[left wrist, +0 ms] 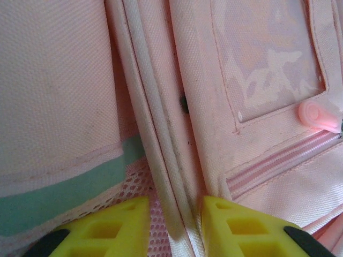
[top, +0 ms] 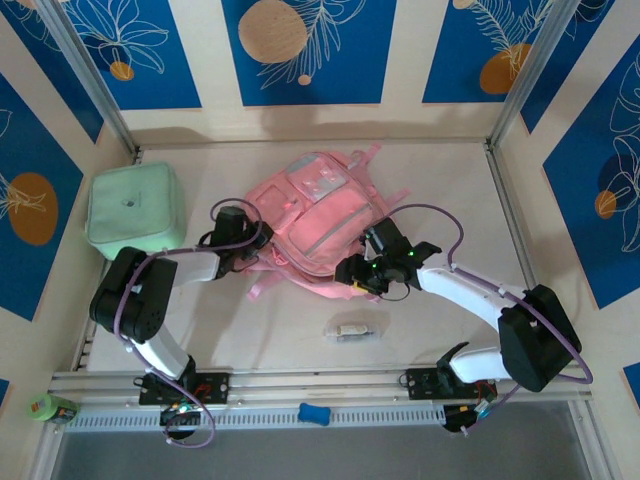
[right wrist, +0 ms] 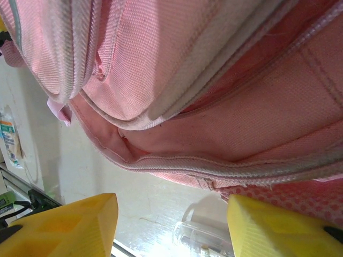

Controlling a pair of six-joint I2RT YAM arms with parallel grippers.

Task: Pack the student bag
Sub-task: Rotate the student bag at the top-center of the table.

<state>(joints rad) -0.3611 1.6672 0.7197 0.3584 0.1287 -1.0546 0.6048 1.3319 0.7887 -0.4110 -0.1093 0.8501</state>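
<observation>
One student bag (top: 320, 225), one mint case (top: 135, 210), one small packet (top: 352, 330).

Seen from above, the small packet (top: 352, 330) on the surface (top: 250, 340) below the backpack (top: 318, 225) is too small to read. So is the green object (top: 50, 407) at lower left. In the left wrist view the backpack runs past every edge, and the bottom edge cuts off the left claw (left wrist: 176, 219) below its yellow tips. In the right wrist view a clear item (right wrist: 203, 238) at lower centre is clipped by the bottom edge. A printed packet (right wrist: 8, 136) is cut off at the left edge.
</observation>
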